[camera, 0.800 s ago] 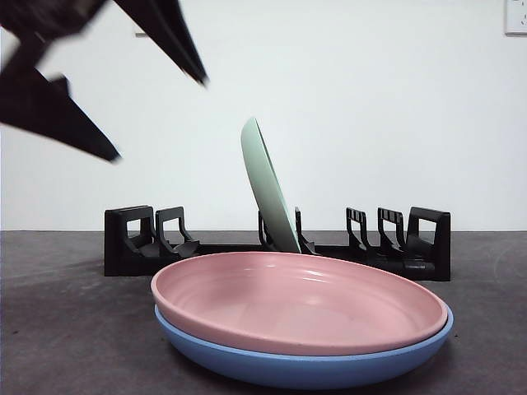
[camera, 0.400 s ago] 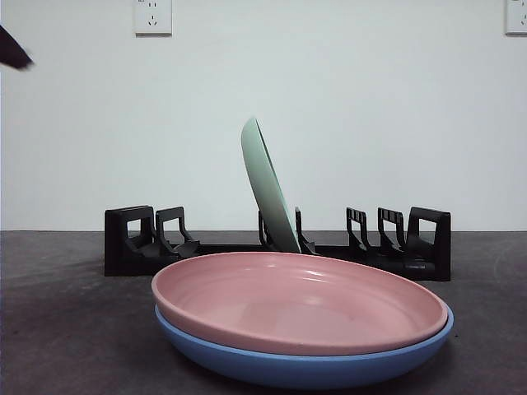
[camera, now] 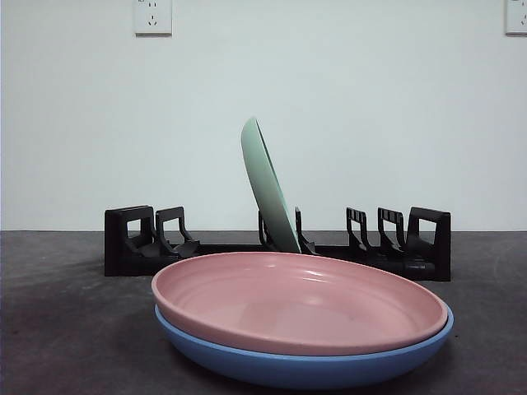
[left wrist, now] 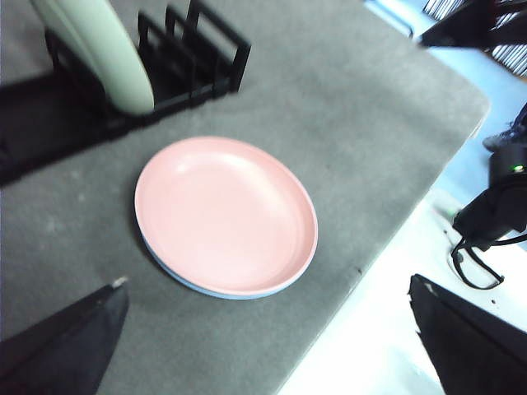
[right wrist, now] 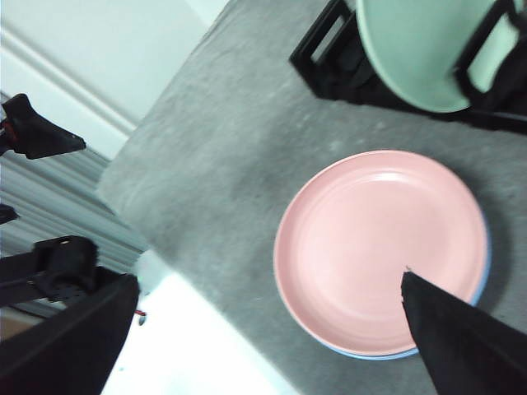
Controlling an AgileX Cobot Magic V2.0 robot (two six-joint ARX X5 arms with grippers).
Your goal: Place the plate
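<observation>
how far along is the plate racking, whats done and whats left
Done: the green plate leans in a middle slot of the rack. In hand: nothing; the left claw and the right claw are both open and empty, high above the table. Left: the pink plate lies stacked on the blue plate in front of the rack, neither racked.

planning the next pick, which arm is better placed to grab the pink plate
Probably right. The right gripper, jaws open, has one jaw over the pink plate. The left gripper, also open, sits further off it.
</observation>
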